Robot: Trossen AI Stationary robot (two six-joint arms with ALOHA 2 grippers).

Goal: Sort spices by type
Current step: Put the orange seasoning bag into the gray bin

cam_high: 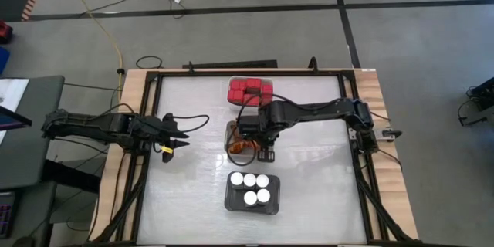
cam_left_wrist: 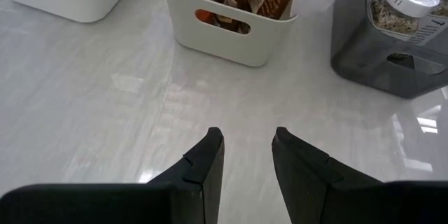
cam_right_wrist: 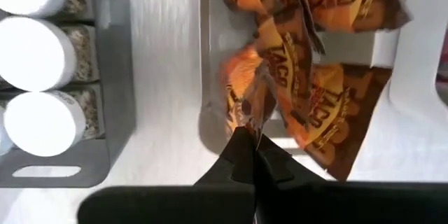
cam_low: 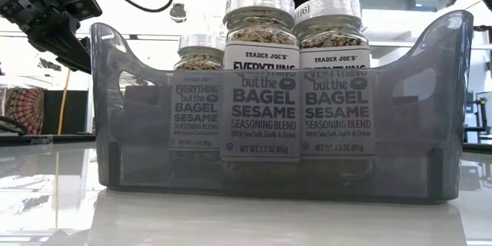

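The right gripper is pinched shut on a packet's top edge over the white tray; lower it squarely among the others before releasing; the left gripper, slightly parted and empty, waits at the table's left.

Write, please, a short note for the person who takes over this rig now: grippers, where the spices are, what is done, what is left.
Right gripper: shut on the edge of an orange taco packet, directly over the white bin at table centre; the packet is not yet released.
Left gripper: parted, holding nothing, waiting above bare table on the left side.
Spices: red containers in the far bin; other orange packets in the white bin; five white-lidded jars in the dark grey tray.
Done: no spice lies loose on the table.
Left: likely only to drop this last packet and withdraw the arm.
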